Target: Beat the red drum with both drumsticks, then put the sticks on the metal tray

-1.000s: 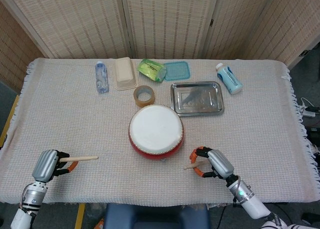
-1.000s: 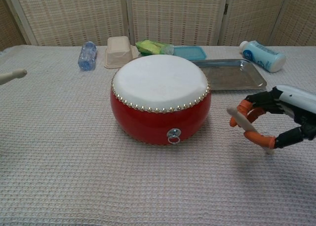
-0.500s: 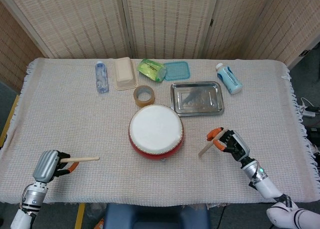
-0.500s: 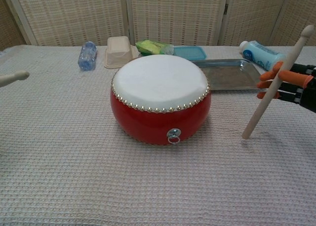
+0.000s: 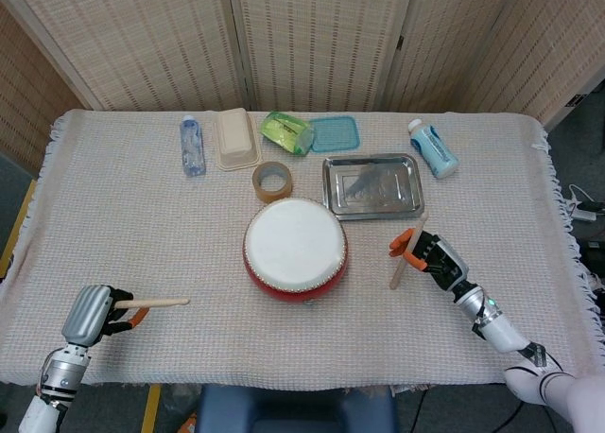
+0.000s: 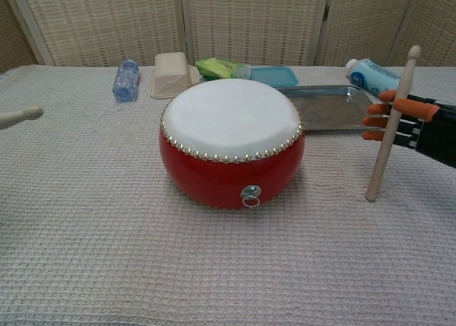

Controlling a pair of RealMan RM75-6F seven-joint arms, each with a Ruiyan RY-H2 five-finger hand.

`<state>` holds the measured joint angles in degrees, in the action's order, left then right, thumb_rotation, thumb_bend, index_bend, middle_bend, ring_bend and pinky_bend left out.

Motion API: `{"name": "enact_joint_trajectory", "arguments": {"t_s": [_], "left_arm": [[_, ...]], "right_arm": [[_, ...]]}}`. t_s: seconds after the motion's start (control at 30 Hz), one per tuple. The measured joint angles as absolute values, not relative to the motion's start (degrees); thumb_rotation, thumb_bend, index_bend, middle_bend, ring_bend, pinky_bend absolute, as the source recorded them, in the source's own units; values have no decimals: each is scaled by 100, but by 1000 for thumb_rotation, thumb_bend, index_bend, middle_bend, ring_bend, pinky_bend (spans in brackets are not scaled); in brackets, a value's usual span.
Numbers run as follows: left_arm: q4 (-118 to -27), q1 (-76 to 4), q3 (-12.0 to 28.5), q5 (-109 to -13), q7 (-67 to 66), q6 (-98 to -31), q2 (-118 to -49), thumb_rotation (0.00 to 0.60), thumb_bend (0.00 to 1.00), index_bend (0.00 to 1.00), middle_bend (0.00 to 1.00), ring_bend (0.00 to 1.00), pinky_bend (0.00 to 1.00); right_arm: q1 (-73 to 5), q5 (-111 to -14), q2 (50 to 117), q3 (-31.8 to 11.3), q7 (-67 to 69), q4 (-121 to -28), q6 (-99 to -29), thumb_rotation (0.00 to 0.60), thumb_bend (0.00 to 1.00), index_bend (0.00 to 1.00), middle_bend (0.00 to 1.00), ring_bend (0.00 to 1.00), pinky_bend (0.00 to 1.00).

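Right hand (image 5: 430, 253) grips its drumstick (image 6: 390, 132) near-upright; left hand (image 5: 95, 312) grips its stick (image 5: 151, 303) level; a loose grip could drop either before the red drum (image 5: 295, 247).

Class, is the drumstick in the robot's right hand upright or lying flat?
Nearly upright. In the chest view the right drumstick stands steeply in the right hand, tip up, leaning slightly.

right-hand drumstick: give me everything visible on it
The right drumstick is a plain pale wooden rod with a small rounded knob at its top end. It stands nearly upright, leaning slightly, right of the red drum and not touching it. The right hand grips it around mid-length with orange-tipped fingers. Its lower end is at or just above the cloth; contact is unclear.
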<state>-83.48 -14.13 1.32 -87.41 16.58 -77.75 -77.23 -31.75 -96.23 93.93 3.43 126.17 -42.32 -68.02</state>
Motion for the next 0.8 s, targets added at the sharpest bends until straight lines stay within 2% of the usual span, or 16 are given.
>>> {"name": "enact_joint_trajectory", "arguments": {"t_s": [0.17,0.43,0.8], "left_arm": [[-8410,-1402,131,-8763,1637,-7811,-7676,600,330,1000,1000,1000,1000],[-8436,-1385,97,-8793,1613,-7818,-7654,600,330,1000,1000,1000,1000],[-8445,-1394,83,-8833,1618,-7817,-7663,600,330,1000,1000,1000,1000]], "right_arm": [[-3191,-9732,9535,502,12828,-3910,-6971,600,188,470,446,367,408],[-3148,-9762,9716,668,12730,-3723,-7014,600,33,609,512,441,503],[-3197,-9735,9886,793,12167,-3841,-6746,600,19,807,639,578,608]]}}
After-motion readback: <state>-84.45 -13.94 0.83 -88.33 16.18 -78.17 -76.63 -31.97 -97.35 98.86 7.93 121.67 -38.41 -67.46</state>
